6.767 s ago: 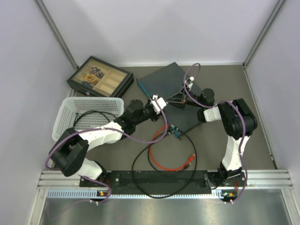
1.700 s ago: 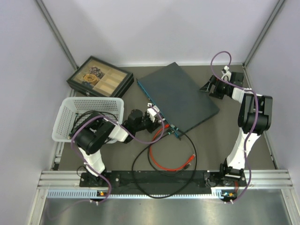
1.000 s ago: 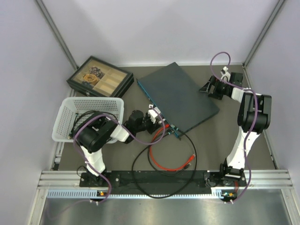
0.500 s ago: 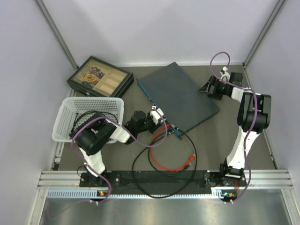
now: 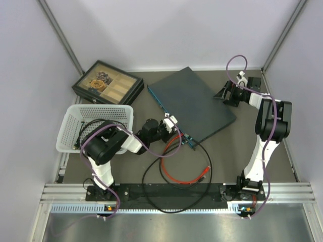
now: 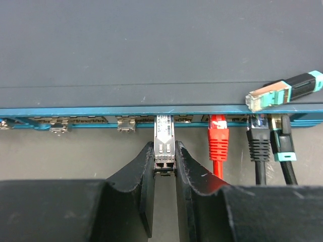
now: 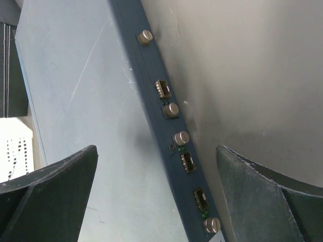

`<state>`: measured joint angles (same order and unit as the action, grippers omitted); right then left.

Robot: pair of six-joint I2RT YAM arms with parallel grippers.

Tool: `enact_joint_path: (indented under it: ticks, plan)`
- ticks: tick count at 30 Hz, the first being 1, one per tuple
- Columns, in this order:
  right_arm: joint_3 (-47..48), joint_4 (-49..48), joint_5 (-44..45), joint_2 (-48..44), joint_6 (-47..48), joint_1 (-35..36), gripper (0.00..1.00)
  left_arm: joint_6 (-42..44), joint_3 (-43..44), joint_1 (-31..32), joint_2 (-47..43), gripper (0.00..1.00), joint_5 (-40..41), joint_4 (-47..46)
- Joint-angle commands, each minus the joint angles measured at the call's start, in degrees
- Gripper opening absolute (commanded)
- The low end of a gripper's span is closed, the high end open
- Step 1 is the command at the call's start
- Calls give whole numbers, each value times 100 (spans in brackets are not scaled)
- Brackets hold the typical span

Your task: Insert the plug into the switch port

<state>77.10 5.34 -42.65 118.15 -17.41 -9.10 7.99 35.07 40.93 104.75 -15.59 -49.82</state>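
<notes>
The switch is a flat dark blue-grey box lying slantwise on the table. In the left wrist view its teal port edge runs across the frame. My left gripper is shut on the plug, a small silver module. The plug's far end meets the port row at the teal edge. From above, the left gripper sits at the switch's near-left edge. My right gripper hangs open by the switch's far-right side. The right wrist view shows that side panel, with small sockets and screws, between the wide jaws.
A red connector and black connectors sit in ports right of the plug. A teal-tipped connector lies on the switch top. Red cable and black cable loop near the front. A black tray box and white basket stand left.
Over the last second my left gripper edged slightly right along the port edge with the plug. The right gripper, on the switch several seconds ago, has stayed off to its far-right side.
</notes>
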Motion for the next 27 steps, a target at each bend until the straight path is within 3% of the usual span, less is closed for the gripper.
enact_joint_path:
  ticks: [1,10,12,16,19,27]
  plan:
    - [463,247,-208,226,229,102,99,-175,456,126,256,0,-541,-880]
    - [727,573,-323,437,343,207,99,-271,808,126,450,2,-594,-792]
    - [728,573,-331,446,343,207,99,-280,774,126,354,12,-533,-757]
    - [727,634,-261,420,414,199,99,-228,572,126,64,50,-304,-573]
    - [727,652,-209,402,440,207,99,-114,387,100,-304,62,-111,-239]
    - [754,740,-120,393,501,199,99,88,114,47,-859,58,320,945]
